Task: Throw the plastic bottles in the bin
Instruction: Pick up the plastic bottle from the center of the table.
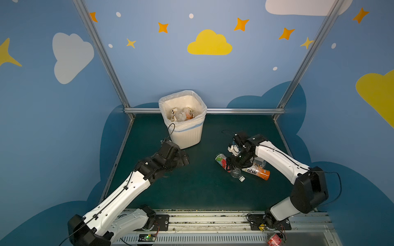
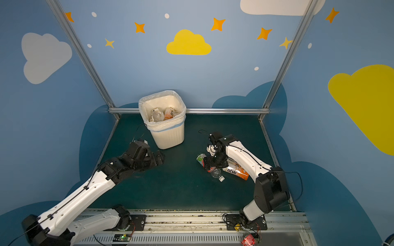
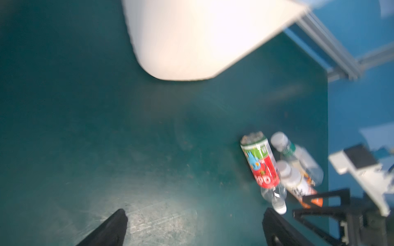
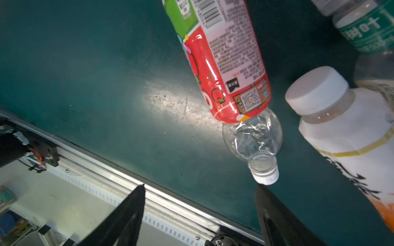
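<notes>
table [image 1: 191, 191], right of centre: 3 lying close together: red-label bottle [image 1: 221, 161], orange-label bottle [image 1: 259, 173], green-band bottle [image 4: 366, 29] | bin [image 1: 187, 136]: upper centre, bottles [image 1: 184, 115] inside | left fingers [image 3: 113, 225]: apart, empty | right fingers [image 4: 132, 208]: apart, empty, near red-label cap

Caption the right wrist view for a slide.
Open right gripper facing three bottles lying on the table: red bottle, orange bottle, green bottle.

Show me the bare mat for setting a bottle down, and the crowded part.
Bare: the mat centre between left gripper, bin and the bottles; also the back corner right of the bin. Crowded: beneath the right gripper, where three bottles lie together.
</notes>
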`<state>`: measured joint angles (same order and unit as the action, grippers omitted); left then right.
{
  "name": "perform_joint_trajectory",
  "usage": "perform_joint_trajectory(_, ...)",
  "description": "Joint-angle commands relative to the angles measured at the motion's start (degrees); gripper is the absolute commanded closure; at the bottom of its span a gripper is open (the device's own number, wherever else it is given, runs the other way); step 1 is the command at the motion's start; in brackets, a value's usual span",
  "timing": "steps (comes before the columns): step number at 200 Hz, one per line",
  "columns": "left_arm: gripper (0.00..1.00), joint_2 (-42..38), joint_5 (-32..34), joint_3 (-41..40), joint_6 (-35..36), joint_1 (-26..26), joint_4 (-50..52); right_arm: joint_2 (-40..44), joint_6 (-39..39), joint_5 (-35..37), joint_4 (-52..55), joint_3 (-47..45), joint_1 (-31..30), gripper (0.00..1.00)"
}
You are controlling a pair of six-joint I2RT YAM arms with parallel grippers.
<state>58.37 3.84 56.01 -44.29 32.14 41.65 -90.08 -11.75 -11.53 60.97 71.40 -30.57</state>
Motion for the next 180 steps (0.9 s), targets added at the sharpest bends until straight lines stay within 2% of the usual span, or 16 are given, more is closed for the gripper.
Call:
perform_joint_trajectory(1,0.00,-0.55,3.07,1.05,-0.38,-2.24,6.47,-2.18,1.10,3.36,-1.50,-0.17,-0.41,0.16)
perform_joint_trajectory(27,0.00,1.22,9.90,4.75,2.70,-2.46,15.69,-4.90,1.84,5.36,-2.32,0.61,-0.55,0.17)
perform_joint_trajectory(42,0.00,2.30,11.68,6.09,3.81,-2.83,18.89,-6.25,2.35,5.80,-2.94,1.32,-0.55,0.16)
perform_joint_trajectory(180,0.00,4.74,7.68,9.90,9.47,-4.58,18.49,-20.34,3.93,8.72,-4.87,9.35,-1.25,0.17)
